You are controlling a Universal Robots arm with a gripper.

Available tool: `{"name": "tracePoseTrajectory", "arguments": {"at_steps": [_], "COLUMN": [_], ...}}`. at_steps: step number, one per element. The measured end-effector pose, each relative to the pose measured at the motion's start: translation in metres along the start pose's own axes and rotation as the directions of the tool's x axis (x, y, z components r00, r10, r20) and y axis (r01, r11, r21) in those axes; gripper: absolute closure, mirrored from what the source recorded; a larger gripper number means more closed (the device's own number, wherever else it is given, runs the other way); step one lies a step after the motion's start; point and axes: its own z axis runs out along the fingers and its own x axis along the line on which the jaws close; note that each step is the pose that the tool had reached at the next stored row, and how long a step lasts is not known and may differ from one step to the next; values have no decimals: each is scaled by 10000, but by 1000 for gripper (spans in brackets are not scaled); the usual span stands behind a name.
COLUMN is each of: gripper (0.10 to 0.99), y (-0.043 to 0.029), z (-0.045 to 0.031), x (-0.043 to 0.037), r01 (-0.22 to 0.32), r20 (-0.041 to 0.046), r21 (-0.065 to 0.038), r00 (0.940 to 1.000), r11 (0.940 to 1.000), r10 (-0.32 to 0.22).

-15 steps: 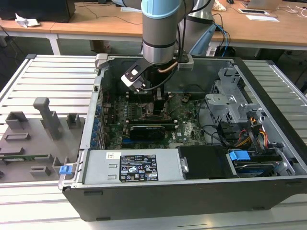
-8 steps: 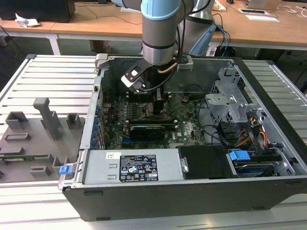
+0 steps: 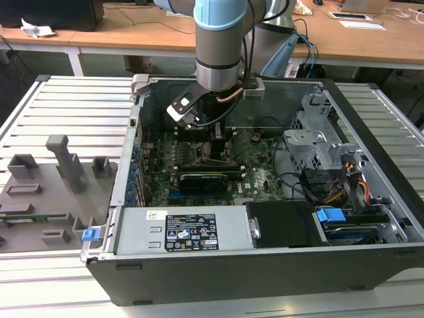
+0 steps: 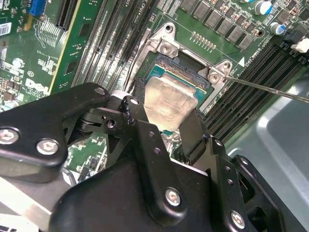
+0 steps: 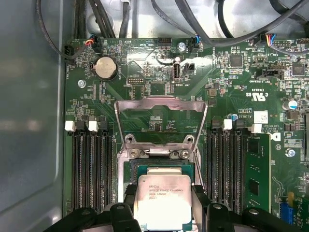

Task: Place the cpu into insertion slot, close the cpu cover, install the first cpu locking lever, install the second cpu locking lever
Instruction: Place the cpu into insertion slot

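My gripper reaches down into the open computer case over the motherboard. Its two black fingers are shut on opposite edges of the cpu, a flat square chip with a silver top. In the first wrist view the gripper holds the cpu low over the insertion slot; I cannot tell whether it is seated. The slot's dark inside shows beyond the chip. The cpu cover, a silver frame with a square window, stands swung open behind the slot. A thin metal lever rod sticks out beside the slot.
Long black memory slots flank the socket on both sides, one with a green module. Cables run along the board's far edge. A grey case wall is close by. A black card and power supply lie nearer the exterior camera.
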Motion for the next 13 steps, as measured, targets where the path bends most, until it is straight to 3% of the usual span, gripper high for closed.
{"name": "tracePoseTrajectory", "arguments": {"at_steps": [13], "gripper": [557], "y": [-2], "z": [22], "x": [0], "r01": [-2], "r20": [-1], "r21": [-1], "r00": [10000], "r11": [10000], "r10": [2]}}
